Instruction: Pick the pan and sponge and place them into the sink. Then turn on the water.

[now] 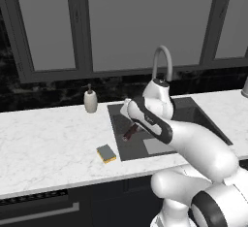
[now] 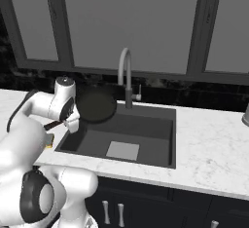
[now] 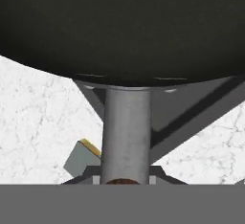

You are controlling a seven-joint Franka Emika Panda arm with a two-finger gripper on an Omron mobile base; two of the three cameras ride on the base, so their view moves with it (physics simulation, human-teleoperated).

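we have the small round black frying pan (image 2: 96,106) up in the air by its straight reddish-brown handle (image 2: 52,124), carried over the left rear part of the large rectangular dark grey sink basin (image 2: 146,139), so the first pick looks done but the pan is not yet set down. the tool (image 2: 68,117) is clenched on that handle; from the left base view we see the handle (image 1: 131,132) poking out below the white wrist, though the fingers themselves are hard to make out, so we judge the grip mostly from the pan hanging clear of the basin floor. in the hand view the pan's dark inside (image 3: 124,27) sits across the top.

the small rectangular sponge with a grey-blue top over a yellow layer (image 1: 106,153) lies on the white marble tabletop (image 1: 48,143), just beside the sink's front left corner, untouched.

the tall arched grey gooseneck faucet (image 2: 125,73) stands behind the basin with no stream coming from it.

as we read it, lowering and releasing the pan comes next, then fetching the sponge, then the water; roughly a quarter of the job is behind us.
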